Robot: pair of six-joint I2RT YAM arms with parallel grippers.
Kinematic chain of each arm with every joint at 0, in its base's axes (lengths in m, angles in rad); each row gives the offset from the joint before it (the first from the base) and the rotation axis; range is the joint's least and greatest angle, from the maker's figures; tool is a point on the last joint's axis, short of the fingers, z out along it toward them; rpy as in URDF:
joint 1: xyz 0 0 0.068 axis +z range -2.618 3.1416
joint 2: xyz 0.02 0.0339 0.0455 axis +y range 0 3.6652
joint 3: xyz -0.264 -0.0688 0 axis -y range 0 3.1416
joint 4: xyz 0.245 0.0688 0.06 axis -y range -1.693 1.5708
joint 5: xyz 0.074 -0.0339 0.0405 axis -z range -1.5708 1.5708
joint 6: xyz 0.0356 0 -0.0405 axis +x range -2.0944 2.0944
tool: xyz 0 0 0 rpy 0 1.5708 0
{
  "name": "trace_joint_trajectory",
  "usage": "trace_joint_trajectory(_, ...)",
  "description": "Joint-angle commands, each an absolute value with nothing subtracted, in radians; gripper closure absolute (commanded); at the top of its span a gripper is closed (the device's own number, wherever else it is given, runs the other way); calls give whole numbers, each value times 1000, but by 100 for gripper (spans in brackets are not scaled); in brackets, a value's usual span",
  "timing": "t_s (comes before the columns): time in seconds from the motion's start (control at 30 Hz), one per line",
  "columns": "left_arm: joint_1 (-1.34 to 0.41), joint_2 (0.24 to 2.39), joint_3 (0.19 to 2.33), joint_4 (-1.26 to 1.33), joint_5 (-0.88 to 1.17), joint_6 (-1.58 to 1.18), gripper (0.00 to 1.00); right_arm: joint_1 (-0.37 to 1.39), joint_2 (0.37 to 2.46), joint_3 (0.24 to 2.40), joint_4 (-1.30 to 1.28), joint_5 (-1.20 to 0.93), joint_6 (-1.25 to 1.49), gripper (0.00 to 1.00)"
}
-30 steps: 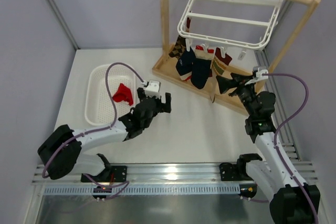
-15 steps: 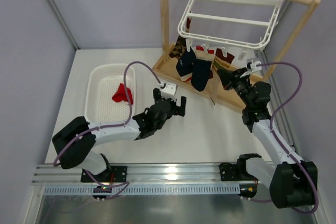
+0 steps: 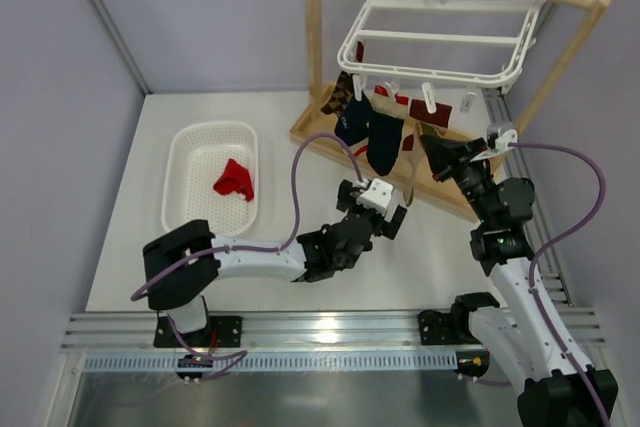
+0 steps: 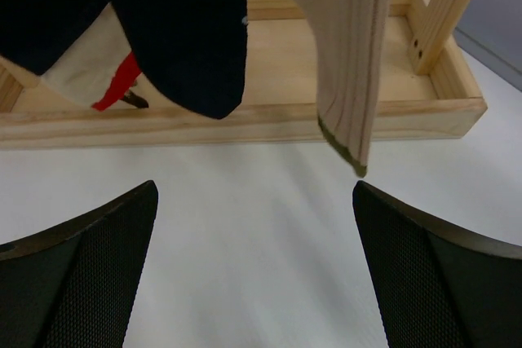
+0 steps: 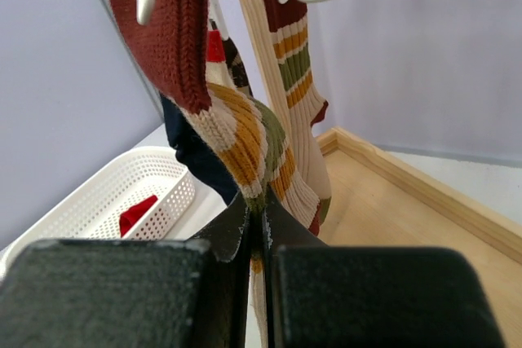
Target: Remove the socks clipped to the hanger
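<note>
In right gripper (image 5: 254, 216), apparently ribbed sock (image 5: 243, 138)

The white plastic hanger (image 3: 450, 39), a rectangular frame with crossbars, hangs tilted by its hook at the far right, small clips dangling from its near rim. Under that rim hang the socks: a brown-black argyle sock (image 3: 338, 95) furthest left, two navy socks (image 3: 384, 142) beside it, then a cream striped sock (image 5: 245, 140) with a dark red cuff. A second striped one hangs just behind it. A red sock (image 3: 235, 179) lies crumpled well to the left, in a basket (image 3: 172, 187).
</note>
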State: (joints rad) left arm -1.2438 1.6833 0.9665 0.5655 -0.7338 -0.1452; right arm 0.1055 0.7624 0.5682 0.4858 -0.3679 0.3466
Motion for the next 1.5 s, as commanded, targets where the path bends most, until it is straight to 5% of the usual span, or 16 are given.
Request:
trace_joint_trajectory(0.0, -1272, 1716, 1035, 695, -825, -77, 0, 132, 715, 584, 422, -310, 357, 96)
trace_joint_trajectory(0.67, -1293, 1896, 1221, 779, -864, 57, 2, 170, 623, 555, 384, -388, 460, 96)
trace_joint_trajectory(0.73, -1293, 1911, 1220, 816, -891, 64, 30, 172, 620, 554, 379, -396, 463, 96)
trace_joint_trajectory(0.77, -1293, 1914, 1218, 839, -902, 67, 66, 173, 617, 552, 374, -400, 469, 96)
trace_joint_trajectory(0.83, -1293, 1919, 1204, 860, -942, 72, 98, 173, 615, 548, 367, -410, 469, 96)
trace_joint_trajectory(0.97, -1299, 1895, 1154, 919, -945, 83, 100, 176, 615, 548, 321, -417, 448, 89)
trace_joint_trajectory(1.0, -1304, 1885, 1144, 919, -946, 84, 100, 176, 617, 551, 293, -405, 419, 74)
trace_joint_trajectory(1.03, -1313, 1867, 1134, 919, -951, 86, 100, 176, 615, 561, 266, -375, 401, 47)
trace_joint_trajectory(1.07, -1319, 1855, 1109, 925, -957, 89, 100, 176, 611, 563, 209, -352, 379, 39)
trace_joint_trajectory(1.47, -1351, 1749, 1037, 775, -991, 29, 100, 176, 555, 638, 112, -337, 275, 29)
